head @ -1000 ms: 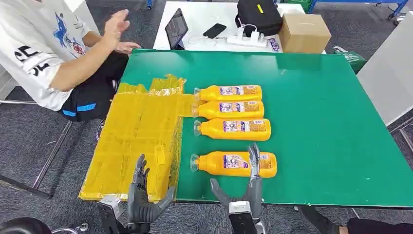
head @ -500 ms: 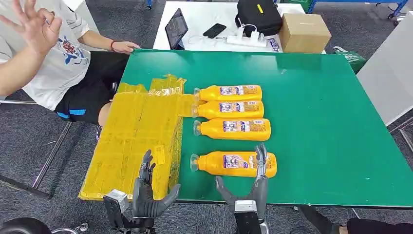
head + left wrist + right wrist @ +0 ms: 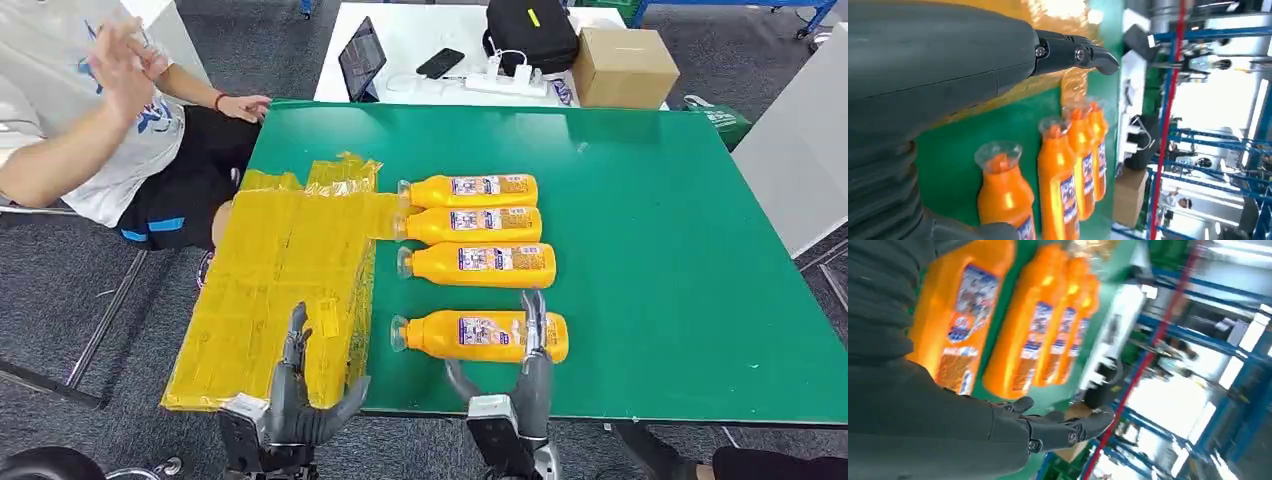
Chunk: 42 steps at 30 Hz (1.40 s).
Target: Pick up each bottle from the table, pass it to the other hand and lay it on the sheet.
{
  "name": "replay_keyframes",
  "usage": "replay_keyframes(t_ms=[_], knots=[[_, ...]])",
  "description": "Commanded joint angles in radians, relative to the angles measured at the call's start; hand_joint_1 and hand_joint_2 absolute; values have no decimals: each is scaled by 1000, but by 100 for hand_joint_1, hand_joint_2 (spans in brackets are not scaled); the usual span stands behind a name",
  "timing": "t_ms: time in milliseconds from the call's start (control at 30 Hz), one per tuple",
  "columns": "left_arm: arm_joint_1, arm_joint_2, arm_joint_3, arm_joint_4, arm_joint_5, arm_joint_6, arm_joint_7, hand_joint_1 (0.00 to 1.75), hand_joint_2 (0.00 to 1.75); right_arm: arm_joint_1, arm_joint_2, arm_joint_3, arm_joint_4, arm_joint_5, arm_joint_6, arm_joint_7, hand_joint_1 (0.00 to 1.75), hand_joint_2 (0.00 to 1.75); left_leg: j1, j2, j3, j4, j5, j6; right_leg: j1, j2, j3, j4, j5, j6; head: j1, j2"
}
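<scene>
**Both hands spread at counter's near edge, 4 bottles lying**

Left hand is spread, holds nothing, over near end of yellow sheet; right hand also spread, fingers over the nearest bottle, contact not clear; 3 more bottles lie on their sides farther on the green counter, beside the sheet; far left sits a person.

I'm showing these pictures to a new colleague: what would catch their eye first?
Four orange bottles lie side by side on the green table, caps toward the crinkled yellow sheet. The right hand reaches open over the nearest bottle; the left hand hovers open above the sheet.
</scene>
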State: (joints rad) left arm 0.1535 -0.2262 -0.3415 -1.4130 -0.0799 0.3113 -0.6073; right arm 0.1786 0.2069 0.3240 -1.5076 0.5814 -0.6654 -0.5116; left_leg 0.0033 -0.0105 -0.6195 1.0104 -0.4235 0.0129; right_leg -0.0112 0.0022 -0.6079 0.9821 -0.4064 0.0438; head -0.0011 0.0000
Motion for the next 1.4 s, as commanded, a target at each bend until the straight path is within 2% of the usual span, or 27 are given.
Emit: replay_keyframes(t_ms=[33, 100, 200, 267, 333, 367, 500, 567, 800, 1167, 1400], knots=[[-71, -22, 137, -3, -71, -2, 3, 0, 175, -143, -159, -93, 23, 161, 125, 191, 0, 175, 0, 1, 1, 0, 0, 0, 0, 0, 2, -1, 1, 0, 0, 0], [-73, -27, 150, -3, -76, 1, 0, 0, 175, -162, -165, -101, 30, 163, 147, 208, 0, 175, 1, 2, 5, 0, -1, 0, 1, 1, 6, -1, 0, -1, 0, 0], [-65, -37, 178, -1, -103, 8, -11, 0, 175, -168, -198, -100, 48, 242, 221, 297, 0, 175, 0, 1, 3, 0, 0, 1, 0, 0, 4, -1, 0, 0, 0, 0], [-67, -39, 189, 3, -106, 3, -13, 0, 175, -166, -210, -106, 49, 252, 235, 309, 0, 175, 1, 3, 8, 0, -3, 0, 1, 2, 9, -2, -1, -1, 0, 0], [-67, -39, 189, 3, -106, 3, -13, 0, 175, -166, -210, -106, 49, 252, 235, 309, 0, 175, 0, 0, 3, 0, 0, 1, 0, -1, 3, -1, 0, 0, 0, 0], [-68, -43, 194, 5, -109, -2, -14, 0, 175, -165, -212, -106, 52, 250, 253, 319, 0, 175, 0, 0, 5, 0, -1, 1, 1, -1, 6, -1, -1, 0, 0, 0], [-82, -53, 211, 26, -127, -16, -14, 0, 175, -188, -269, -93, 107, 265, 408, 418, 0, 175, 0, 1, 4, 0, -1, 1, 1, 0, 5, -2, 0, 0, 0, 0], [-93, -55, 220, 38, -125, -14, -14, 0, 175, -210, -276, -82, 154, 272, 439, 435, 0, 175, 0, 0, 4, -1, 0, 1, 0, -1, 5, -2, 0, 0, 0, 0], [-133, -45, 224, 83, -138, -31, -8, 0, 175, -292, -284, -6, 293, 244, 535, 442, 0, 175, 0, 2, 4, -1, 0, 0, 1, 1, 5, -2, 1, -1, 0, 0], [-140, -48, 222, 92, -138, -33, -8, 0, 175, -311, -285, 6, 309, 240, 540, 441, 0, 175, 1, 2, 6, -1, -1, 1, 1, 0, 7, -2, 0, -1, 0, 0], [-165, -45, 216, 138, -136, -47, -5, 0, 175, -393, -341, 95, 379, 231, 616, 486, 0, 175, 0, 3, 6, -1, 0, 1, 1, 1, 6, -2, 1, -1, 0, 0]])
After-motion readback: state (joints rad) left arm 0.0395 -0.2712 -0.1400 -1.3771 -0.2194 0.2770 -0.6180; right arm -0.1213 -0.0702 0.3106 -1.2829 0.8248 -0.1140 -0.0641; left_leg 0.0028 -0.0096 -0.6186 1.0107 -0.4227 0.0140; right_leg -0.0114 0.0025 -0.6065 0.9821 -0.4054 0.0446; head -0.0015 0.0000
